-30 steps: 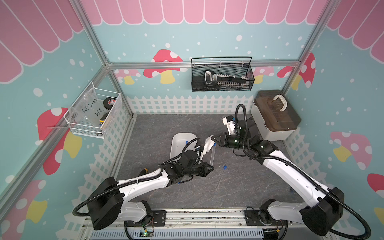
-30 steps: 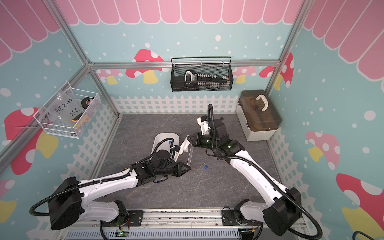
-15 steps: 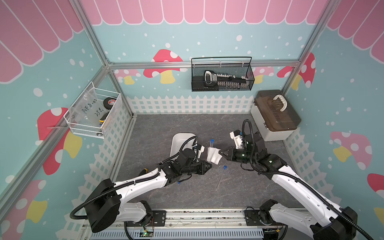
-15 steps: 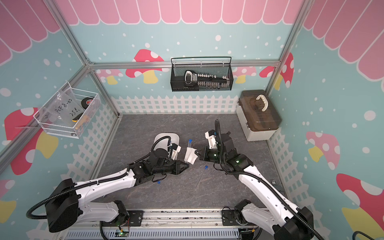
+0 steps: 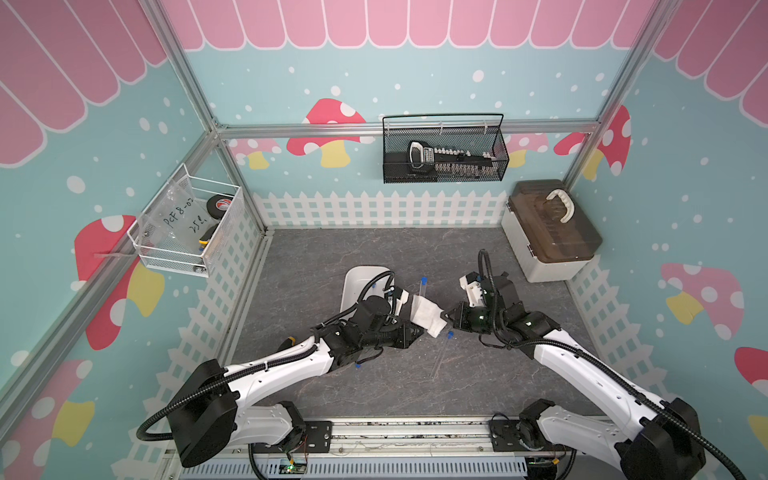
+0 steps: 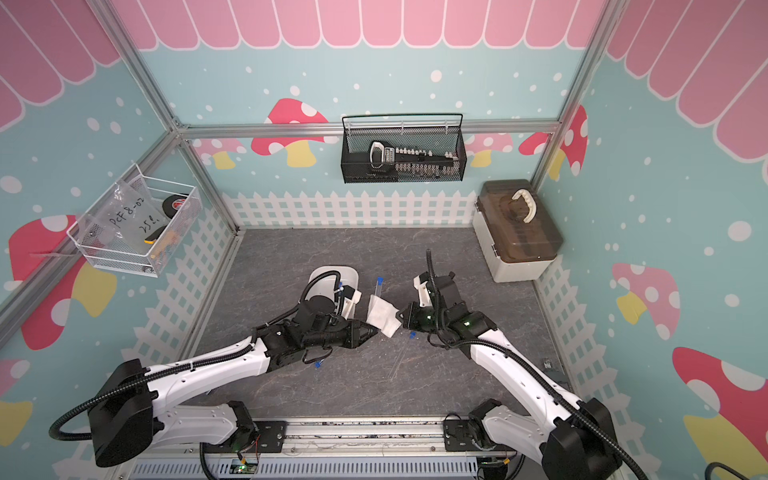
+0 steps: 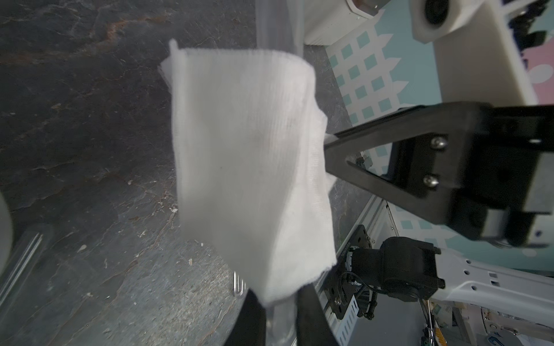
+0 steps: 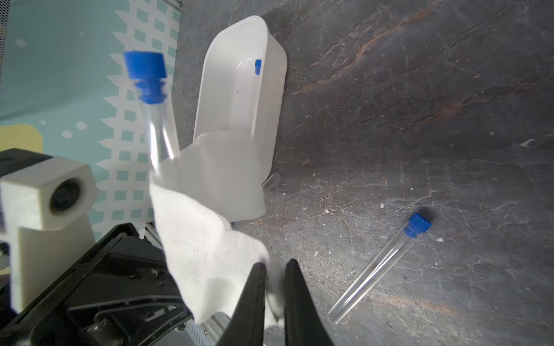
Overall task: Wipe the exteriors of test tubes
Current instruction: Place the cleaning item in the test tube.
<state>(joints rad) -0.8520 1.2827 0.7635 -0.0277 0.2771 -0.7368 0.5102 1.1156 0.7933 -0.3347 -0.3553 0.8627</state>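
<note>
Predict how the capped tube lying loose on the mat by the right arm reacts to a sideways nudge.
The loose tube is round and lies flat on the mat, so it likely rolls; its wider blue cap may curve its path. Thin clear walls suggest light, smooth, probably slippery to grip.

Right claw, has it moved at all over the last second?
Yes. In a top view, the right claw has come nearer the front rail, away from the back fence.
</note>
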